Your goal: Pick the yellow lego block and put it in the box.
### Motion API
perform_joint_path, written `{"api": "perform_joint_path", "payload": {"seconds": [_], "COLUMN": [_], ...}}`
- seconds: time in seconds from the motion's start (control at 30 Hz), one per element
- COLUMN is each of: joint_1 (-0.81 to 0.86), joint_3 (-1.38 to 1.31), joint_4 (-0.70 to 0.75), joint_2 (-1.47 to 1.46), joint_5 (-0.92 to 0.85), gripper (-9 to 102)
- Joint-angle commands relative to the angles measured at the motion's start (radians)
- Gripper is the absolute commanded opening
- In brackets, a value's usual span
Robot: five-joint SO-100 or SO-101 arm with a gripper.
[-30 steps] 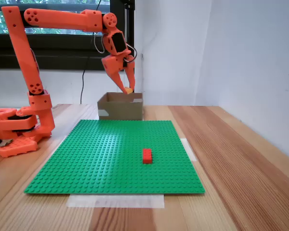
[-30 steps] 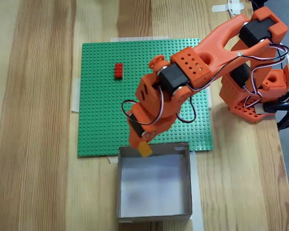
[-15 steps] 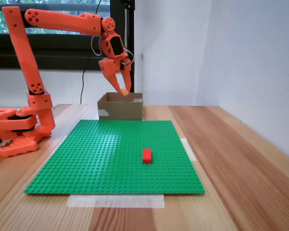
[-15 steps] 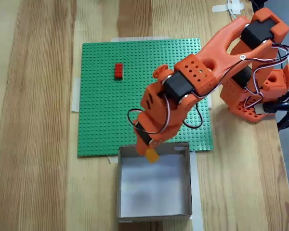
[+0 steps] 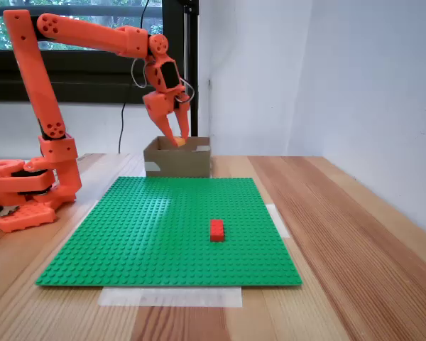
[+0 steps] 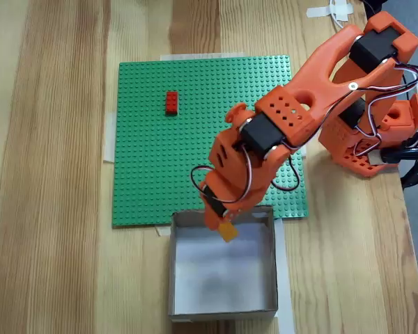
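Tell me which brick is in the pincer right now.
The yellow brick, held in the pincer over the box. The red brick lies alone on the green baseplate, far from the pincer.

The yellow lego block (image 6: 228, 231) is a small yellow-orange brick, held tilted in the air between the tips of the orange claw (image 6: 223, 226). From above, it hangs just inside the box's edge nearest the green baseplate, over the bare interior. In the side-on fixed view the block (image 5: 179, 141) sits right at the level of the box's top rim.

The box (image 6: 269, 268) is a low, square, brown cardboard tray with short walls and a pale grey floor, open at the top. It stands upright on the wooden tabletop, touching the baseplate's edge; from the side its front wall (image 5: 177, 162) shows brown with a patch of white tape.
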Motion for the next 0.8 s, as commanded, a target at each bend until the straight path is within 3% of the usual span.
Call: {"api": "perform_joint_path", "payload": {"seconds": [0.0, 0.77], "joint_1": [0.003, -0.003], "joint_3": [0.005, -0.003], "joint_4": [-0.012, -0.040], "joint_2": [0.032, -0.055], "joint_5": [0.002, 0.002], "gripper": [7, 8]}}
